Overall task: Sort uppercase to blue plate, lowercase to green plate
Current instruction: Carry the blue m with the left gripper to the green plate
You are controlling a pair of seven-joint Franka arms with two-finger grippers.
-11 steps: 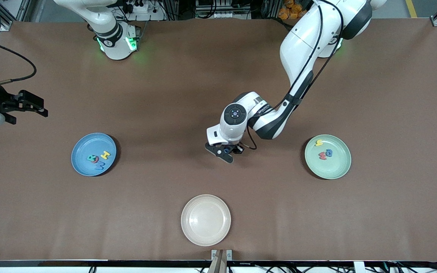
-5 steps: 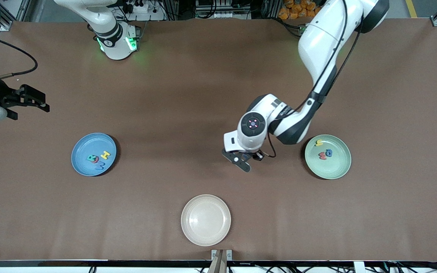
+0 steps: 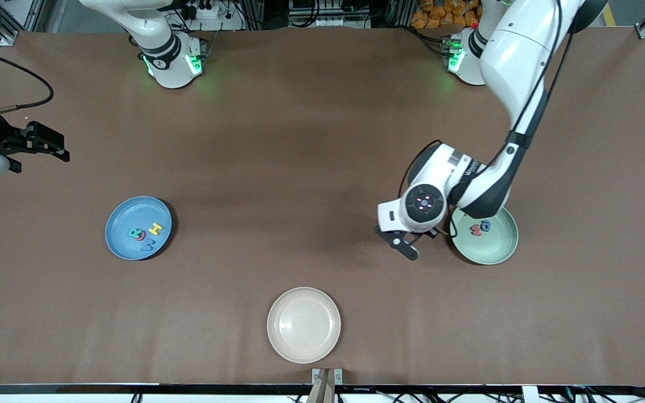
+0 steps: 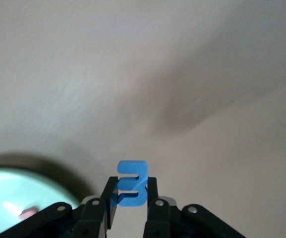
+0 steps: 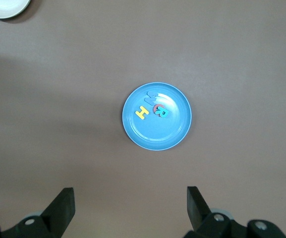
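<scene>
Left tool (image 4: 128, 210) clenched on blue m (image 4: 131, 183) | right tool (image 5: 130, 208) spread wide, empty, waiting

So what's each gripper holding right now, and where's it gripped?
The left gripper, just short of the green plate, pinches a small blue foam letter by its lower sides. The right gripper waits open above the blue plate, holding nothing.

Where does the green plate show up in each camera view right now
Front view: green plate at the left arm's end of the table, partly under the left arm.
Left wrist view: only its pale edge shows, in a corner beside the left gripper.
Right wrist view: not in it.
Shared landmark: the red letter on the plate, seen again in the left wrist view.
</scene>
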